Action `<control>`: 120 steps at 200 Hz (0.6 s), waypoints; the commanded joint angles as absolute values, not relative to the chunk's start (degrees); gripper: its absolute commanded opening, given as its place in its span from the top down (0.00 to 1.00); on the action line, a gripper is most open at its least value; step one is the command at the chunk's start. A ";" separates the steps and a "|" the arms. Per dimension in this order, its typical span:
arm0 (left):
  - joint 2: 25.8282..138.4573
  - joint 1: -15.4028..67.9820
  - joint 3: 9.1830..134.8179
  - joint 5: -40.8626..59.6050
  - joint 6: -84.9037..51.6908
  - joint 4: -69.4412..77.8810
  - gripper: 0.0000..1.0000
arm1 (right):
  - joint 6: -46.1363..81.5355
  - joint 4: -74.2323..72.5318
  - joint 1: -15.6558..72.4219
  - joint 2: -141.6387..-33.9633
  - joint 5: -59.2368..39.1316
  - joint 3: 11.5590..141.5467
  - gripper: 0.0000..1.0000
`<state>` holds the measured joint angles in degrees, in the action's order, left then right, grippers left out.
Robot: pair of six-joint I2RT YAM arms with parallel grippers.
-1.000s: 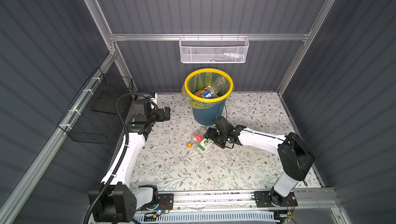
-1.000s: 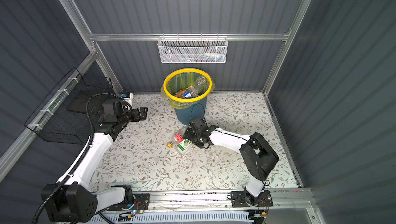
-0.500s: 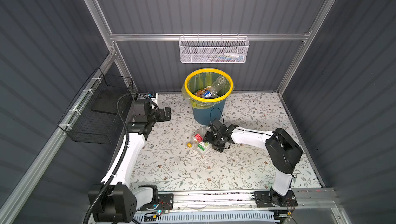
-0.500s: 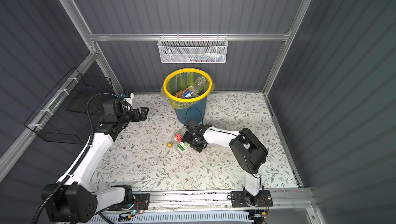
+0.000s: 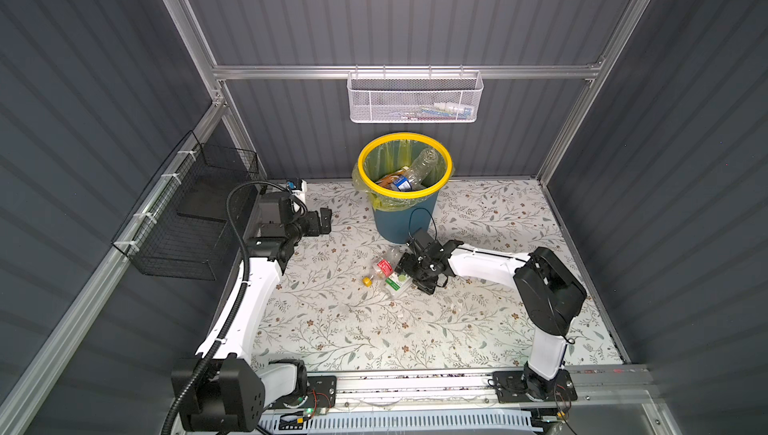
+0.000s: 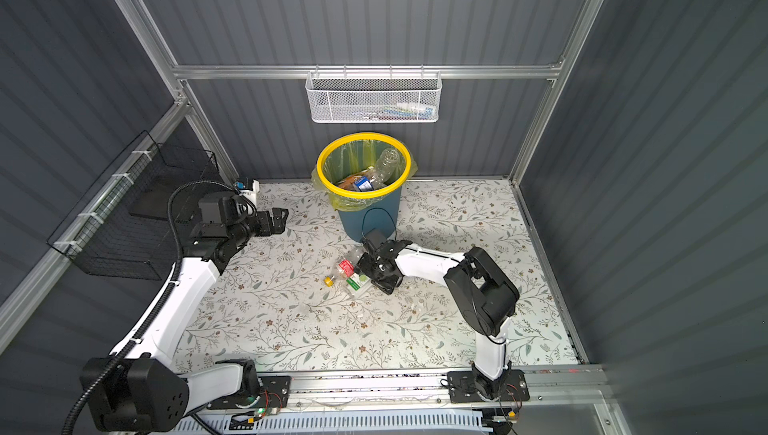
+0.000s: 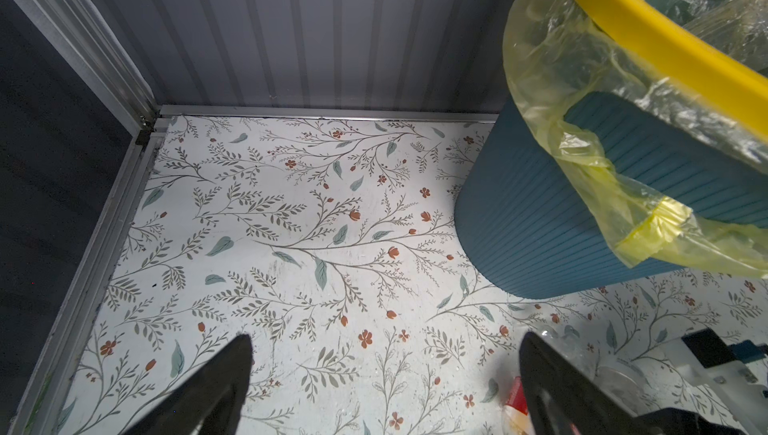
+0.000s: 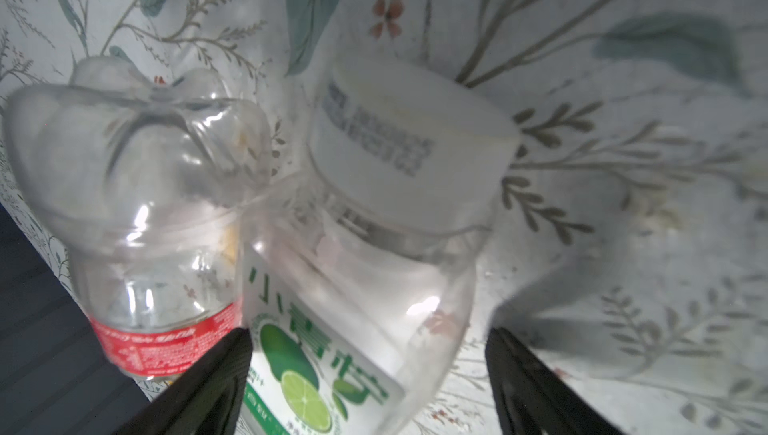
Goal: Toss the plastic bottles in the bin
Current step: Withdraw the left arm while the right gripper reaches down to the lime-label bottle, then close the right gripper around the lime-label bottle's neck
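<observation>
Lab test cell: ribbed grey walls (image 5: 415,9), aluminium frame (image 5: 291,72), robot mounting rail (image 5: 415,383).

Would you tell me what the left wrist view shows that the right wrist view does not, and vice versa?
Only left wrist: the round teal-blue bin with yellow rim and bag liner, past the open left gripper. Only right wrist: the clear lime-labelled plastic bottle with white cap, straddled by the open right gripper. Both: the floral-patterned tabletop and the clear red-labelled plastic bottle, a sliver in the left wrist view.

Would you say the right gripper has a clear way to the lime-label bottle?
Likely yes: the open right gripper straddles the lime-label bottle; the red-label bottle only lies alongside it.
</observation>
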<state>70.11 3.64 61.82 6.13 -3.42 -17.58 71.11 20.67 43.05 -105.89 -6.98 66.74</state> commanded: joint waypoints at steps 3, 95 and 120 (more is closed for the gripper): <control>70.76 3.16 61.33 7.65 -3.25 -17.22 0.00 | 70.46 24.12 40.68 -102.42 -3.79 63.02 0.12; 71.19 3.08 61.52 8.22 -3.34 -17.27 0.00 | 72.69 22.59 39.46 -95.36 -2.36 59.53 0.12; 71.28 3.08 61.43 8.46 -3.34 -17.37 0.00 | 73.54 19.92 39.55 -97.47 -2.49 61.27 0.12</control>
